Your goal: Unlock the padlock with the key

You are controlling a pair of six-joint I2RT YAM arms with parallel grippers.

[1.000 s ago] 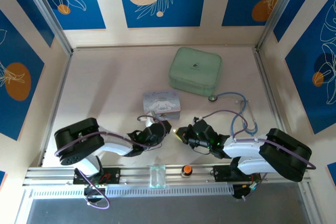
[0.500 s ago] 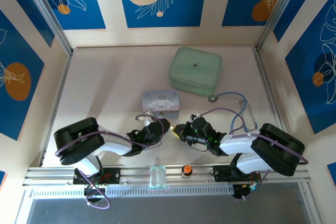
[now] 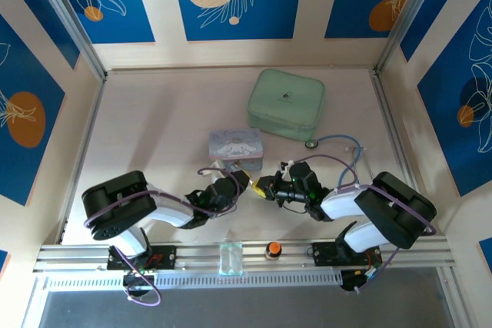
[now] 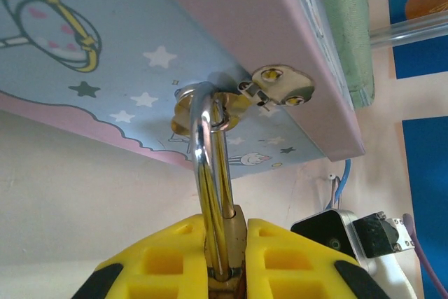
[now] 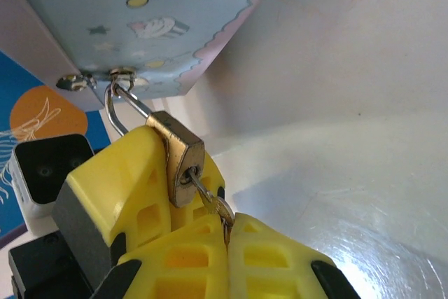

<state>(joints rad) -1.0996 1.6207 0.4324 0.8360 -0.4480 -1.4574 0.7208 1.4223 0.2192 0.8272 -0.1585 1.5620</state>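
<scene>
The padlock (image 5: 180,157) is held up at the front edge of the pale-blue cartoon tin (image 3: 236,146), and its thin silver shackle is passed through the small metal hasp of the tin. The brass body is gripped by the left hand (image 4: 225,250), whose yellow fingers are closed on both sides of it, so that the shackle is seen rising straight out from between them. In the right wrist view the key (image 5: 204,192) is seen with its tip set into the underside of the padlock body, while its other end, with a small ring, is pinched between the closed fingers of the right hand (image 5: 227,239). The shackle is seated in the body on both legs. From above, the two hands are found tip to tip, just in front of the tin, near the middle of the desk (image 3: 154,128).
</scene>
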